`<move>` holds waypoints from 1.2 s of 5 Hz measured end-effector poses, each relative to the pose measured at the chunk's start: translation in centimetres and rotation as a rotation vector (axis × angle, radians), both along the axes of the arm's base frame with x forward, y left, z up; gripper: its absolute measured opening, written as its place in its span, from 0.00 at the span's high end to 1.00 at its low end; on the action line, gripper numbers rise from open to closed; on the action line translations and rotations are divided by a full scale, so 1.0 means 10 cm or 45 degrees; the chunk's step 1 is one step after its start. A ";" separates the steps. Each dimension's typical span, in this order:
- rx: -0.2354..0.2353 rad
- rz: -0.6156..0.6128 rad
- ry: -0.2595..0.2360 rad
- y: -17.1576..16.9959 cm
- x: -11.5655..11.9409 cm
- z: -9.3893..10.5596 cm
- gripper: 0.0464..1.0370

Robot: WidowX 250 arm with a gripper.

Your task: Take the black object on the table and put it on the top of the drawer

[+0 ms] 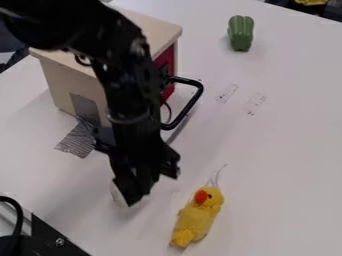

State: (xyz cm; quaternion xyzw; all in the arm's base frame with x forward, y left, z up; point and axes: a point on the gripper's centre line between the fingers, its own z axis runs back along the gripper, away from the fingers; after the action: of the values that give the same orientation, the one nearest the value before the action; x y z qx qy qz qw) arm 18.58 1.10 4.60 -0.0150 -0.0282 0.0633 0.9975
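Our claw point(141, 188) hangs low over the white table point(287, 150), and we cannot tell whether it is clenched or released, nor where the black object is; a pale thing point(117, 194) peeks out just beside it. Near it lies a yellow toy duck point(198, 216), then the wooden drawer point(57, 82) with its black handle point(200, 89), and, well apart, a green toy pepper point(240, 33).

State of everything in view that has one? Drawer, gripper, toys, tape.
Drawer: looks shut, black handle jutting out.
Gripper: pointing down, low over the table; grip can't be confirmed.
White thing: partly hidden behind the gripper.
Yellow duck: lying down.
Green toy: on the table, touching nothing else.
Grey tape: stuck to box side and table.
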 end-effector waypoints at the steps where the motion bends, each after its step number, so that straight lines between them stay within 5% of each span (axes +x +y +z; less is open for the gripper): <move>1: 0.016 0.049 -0.111 0.27 0.20 0.43 0.72; 2: 0.023 0.125 -0.223 0.71 0.50 0.83 0.72; 3: 0.032 0.195 -0.247 1.08 0.70 0.97 0.72; 5: 0.018 0.268 -0.223 1.52 1.04 0.88 0.72; 6: 0.004 0.267 -0.158 1.54 1.08 0.70 0.64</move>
State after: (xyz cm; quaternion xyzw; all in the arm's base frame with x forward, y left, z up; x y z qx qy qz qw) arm 29.36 16.49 11.55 -0.0145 -0.0914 0.1663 0.9817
